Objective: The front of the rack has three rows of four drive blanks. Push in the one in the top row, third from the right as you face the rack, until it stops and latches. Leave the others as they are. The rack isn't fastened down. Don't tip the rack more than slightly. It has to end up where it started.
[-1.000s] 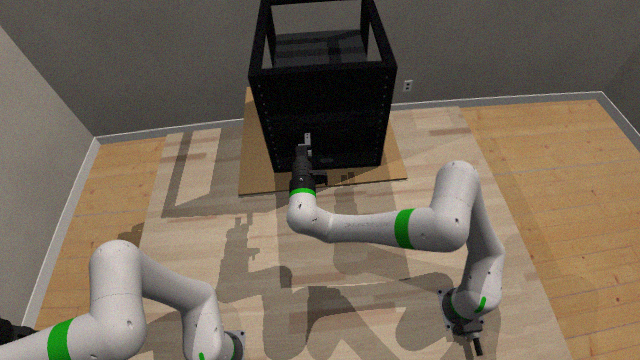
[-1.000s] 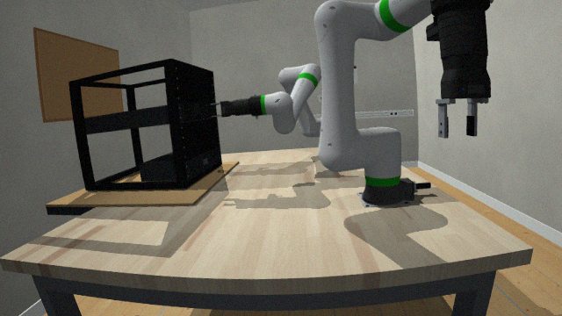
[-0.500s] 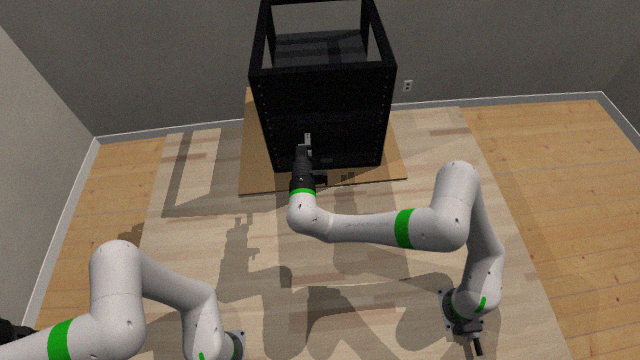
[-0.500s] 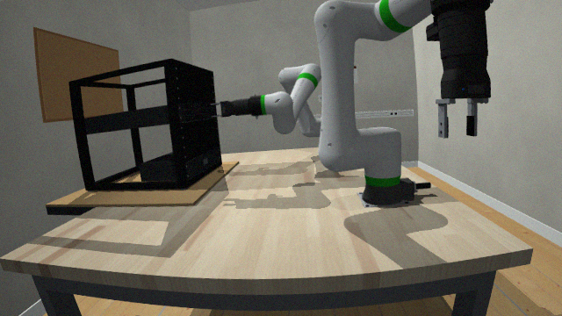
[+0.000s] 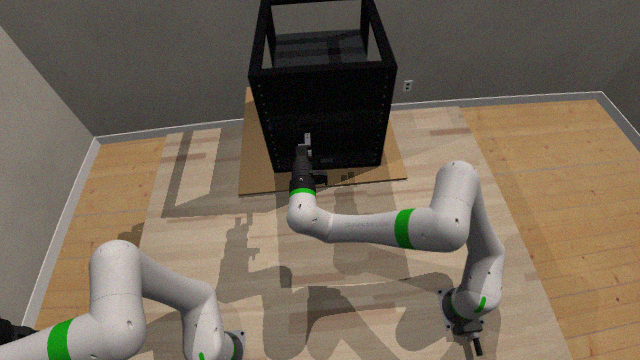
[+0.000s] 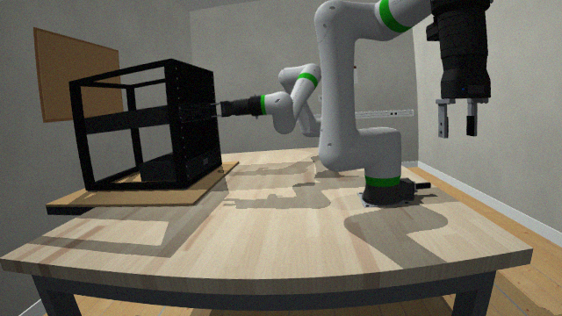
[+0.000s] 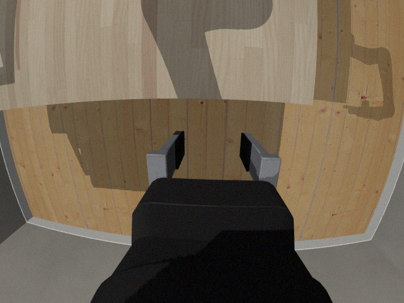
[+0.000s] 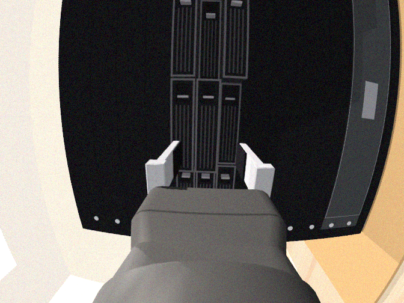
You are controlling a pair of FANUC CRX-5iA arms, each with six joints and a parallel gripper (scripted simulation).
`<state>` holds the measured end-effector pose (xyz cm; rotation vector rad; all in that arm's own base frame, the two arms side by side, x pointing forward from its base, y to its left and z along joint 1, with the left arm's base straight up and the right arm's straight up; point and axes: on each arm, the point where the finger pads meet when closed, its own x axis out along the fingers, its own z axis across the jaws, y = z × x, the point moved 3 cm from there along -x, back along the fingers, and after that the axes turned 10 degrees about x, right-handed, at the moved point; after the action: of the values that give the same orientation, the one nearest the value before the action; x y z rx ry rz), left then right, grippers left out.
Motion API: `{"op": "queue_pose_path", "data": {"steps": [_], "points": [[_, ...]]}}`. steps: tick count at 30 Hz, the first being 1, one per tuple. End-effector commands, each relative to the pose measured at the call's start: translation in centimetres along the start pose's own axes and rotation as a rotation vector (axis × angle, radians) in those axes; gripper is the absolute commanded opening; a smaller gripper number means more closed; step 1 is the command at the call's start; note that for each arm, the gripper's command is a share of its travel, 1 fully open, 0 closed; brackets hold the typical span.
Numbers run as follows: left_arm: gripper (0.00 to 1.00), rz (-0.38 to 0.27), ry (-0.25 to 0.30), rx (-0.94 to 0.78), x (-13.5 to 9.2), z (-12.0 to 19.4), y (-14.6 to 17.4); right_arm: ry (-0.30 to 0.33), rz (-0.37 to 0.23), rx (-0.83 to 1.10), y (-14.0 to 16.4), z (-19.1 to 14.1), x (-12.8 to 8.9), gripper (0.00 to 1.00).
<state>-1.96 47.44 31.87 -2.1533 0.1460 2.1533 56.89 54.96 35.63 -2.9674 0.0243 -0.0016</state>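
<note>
Equipment rack (image 5: 324, 70) (image 6: 174, 132) (image 8: 293, 113) at twelve o'clock from above, right gripper (image 5: 308, 142) (image 6: 214, 111) (image 8: 210, 143) wide before drive blanks (image 8: 207, 125), left gripper (image 6: 457, 133) (image 7: 212, 148) wide.

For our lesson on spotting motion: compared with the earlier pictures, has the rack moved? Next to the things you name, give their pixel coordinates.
No; the rack (image 5: 324, 71) (image 6: 173, 127) sits in the same place on its board (image 5: 255, 186) (image 6: 132, 200).
</note>
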Motion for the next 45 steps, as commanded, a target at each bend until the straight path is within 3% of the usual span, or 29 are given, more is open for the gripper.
{"op": "queue_pose_path", "data": {"steps": [1,20,21,45], "points": [[1.0,-0.002,0.0,0.0,-0.09,-0.01,-0.02,0.002,0.0,0.002,-0.02,-0.16,-0.01,1.0],[1.0,-0.002,0.0,0.0,-0.09,-0.01,-0.02,0.002,0.0,0.002,-0.02,-0.16,-0.01,1.0],[1.0,-0.002,0.0,0.0,-0.09,-0.01,-0.02,0.002,0.0,0.002,-0.02,-0.16,-0.01,0.0],[1.0,-0.002,0.0,0.0,-0.09,-0.01,-0.02,0.002,0.0,0.002,-0.02,-0.16,-0.01,0.0]]}}
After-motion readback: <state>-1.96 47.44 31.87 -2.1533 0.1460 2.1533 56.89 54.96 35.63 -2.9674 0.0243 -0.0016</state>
